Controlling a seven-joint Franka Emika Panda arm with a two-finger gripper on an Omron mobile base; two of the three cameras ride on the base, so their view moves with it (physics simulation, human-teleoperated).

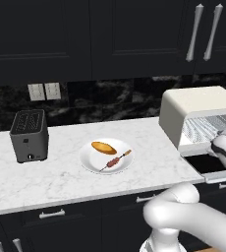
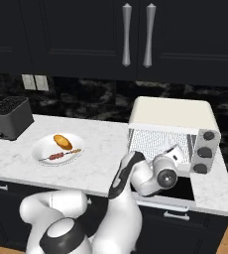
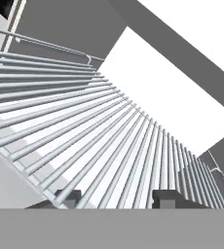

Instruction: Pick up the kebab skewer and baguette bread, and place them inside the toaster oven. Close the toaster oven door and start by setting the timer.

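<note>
Left base view — the toaster oven (image 1: 198, 115) sits at the right end of the marble counter (image 1: 61, 174), its door (image 1: 214, 165) dropped open and flat, the wire rack (image 1: 208, 129) showing inside. The arm's hand reaches into the opening at the right edge. A white plate (image 1: 106, 157) lies mid-counter, well apart from the oven; on it the skewer (image 1: 115, 160) lies just beside the baguette (image 1: 104, 147). A dark slot toaster (image 1: 29, 135) stands at the left.

Right base view — the gripper (image 2: 178, 149) is at the oven mouth, over the lowered door. Plate, skewer and baguette lie to the left of the oven.

Hand view — two dark fingertips (image 3: 71, 198) stand apart at the bottom with rack bars between them; whether they pinch a bar, cannot tell.
</note>
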